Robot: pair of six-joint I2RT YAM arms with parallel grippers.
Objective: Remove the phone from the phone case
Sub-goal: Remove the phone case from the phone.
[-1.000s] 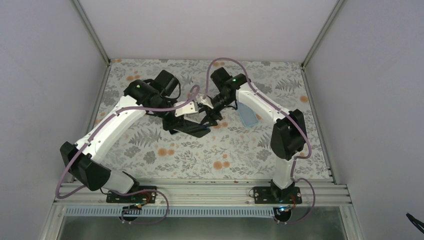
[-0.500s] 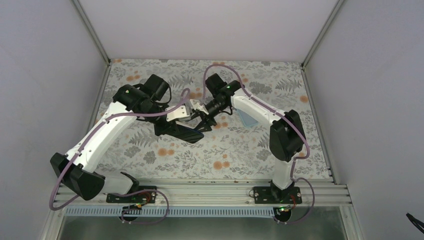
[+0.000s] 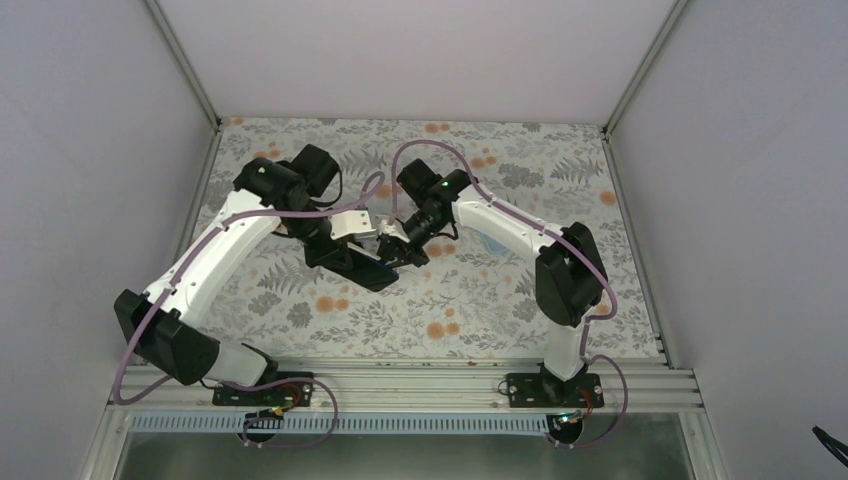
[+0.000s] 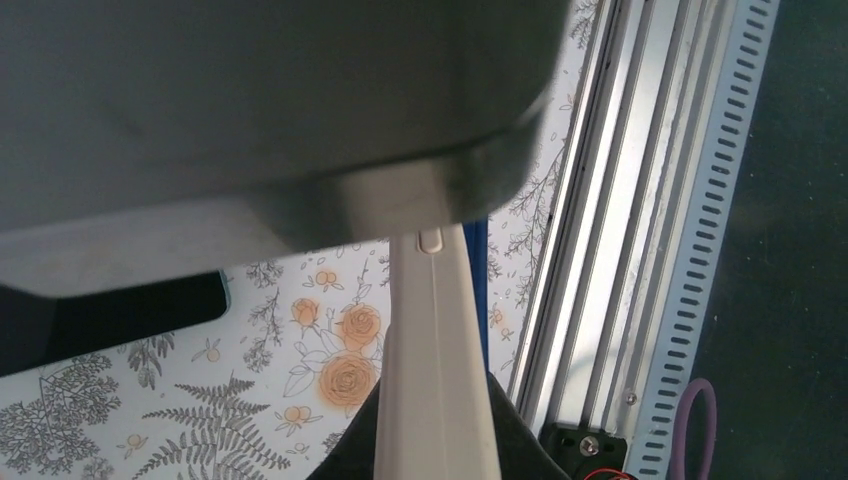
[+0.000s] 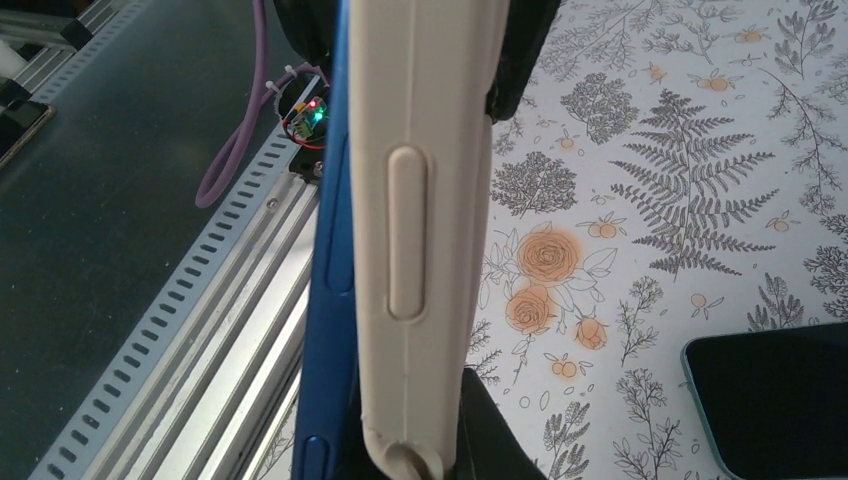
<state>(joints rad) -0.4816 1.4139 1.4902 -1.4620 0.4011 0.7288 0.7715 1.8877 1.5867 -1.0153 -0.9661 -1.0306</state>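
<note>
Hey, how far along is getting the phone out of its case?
Done: the beige phone case is held up off the floral table. In hand: left gripper and right gripper are both shut on it. Remaining: the blue phone lies flush along the case, not yet out.

no text, label, brand or number readable in any view, phone case (image 5: 415,200) included.
</note>
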